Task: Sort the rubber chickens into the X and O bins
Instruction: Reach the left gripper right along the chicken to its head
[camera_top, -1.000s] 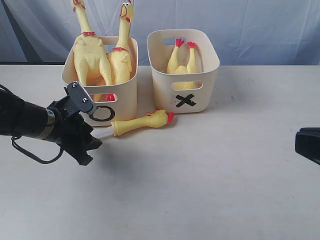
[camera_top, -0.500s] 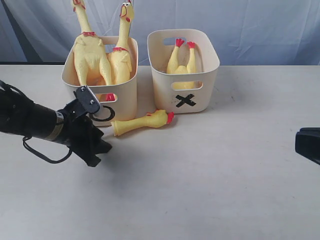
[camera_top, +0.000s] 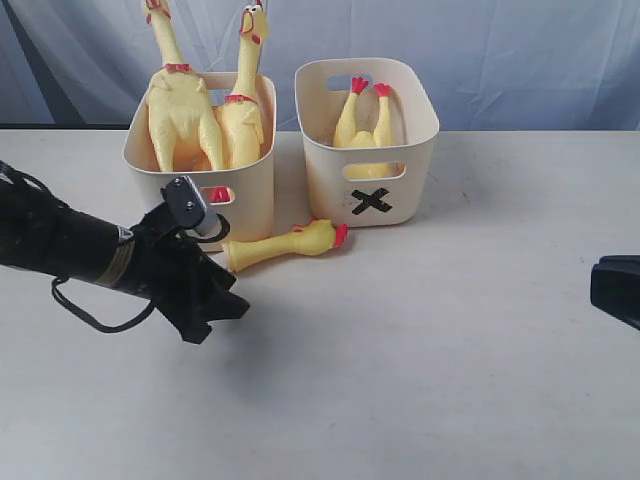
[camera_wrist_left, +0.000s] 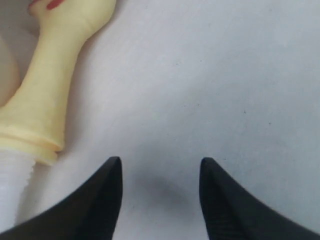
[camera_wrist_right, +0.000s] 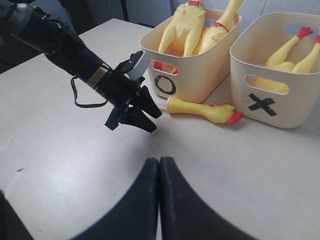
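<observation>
Two long whole rubber chickens (camera_top: 190, 110) stand in the O bin (camera_top: 245, 195) at the back left. The headless body (camera_top: 365, 130) lies in the X bin (camera_top: 410, 175) beside it. A head-and-neck piece (camera_top: 285, 246) on a white stick lies on the table in front of both bins, also seen close up (camera_wrist_left: 47, 95). My left gripper (camera_top: 225, 308) hovers open just in front of the stick end, holding nothing; its fingertips (camera_wrist_left: 112, 170) frame bare table. My right gripper (camera_wrist_right: 159, 162) is shut and empty, far off at the right edge (camera_top: 615, 288).
A white table (camera_top: 420, 360) carries everything, with a blue-grey curtain (camera_top: 520, 50) behind. The left arm's black body and cable (camera_top: 70, 250) stretch in from the left edge.
My left gripper has moved right and slightly forward, coming closer to the stick end of the head-and-neck piece. Bins, chickens and the right gripper have not moved.
</observation>
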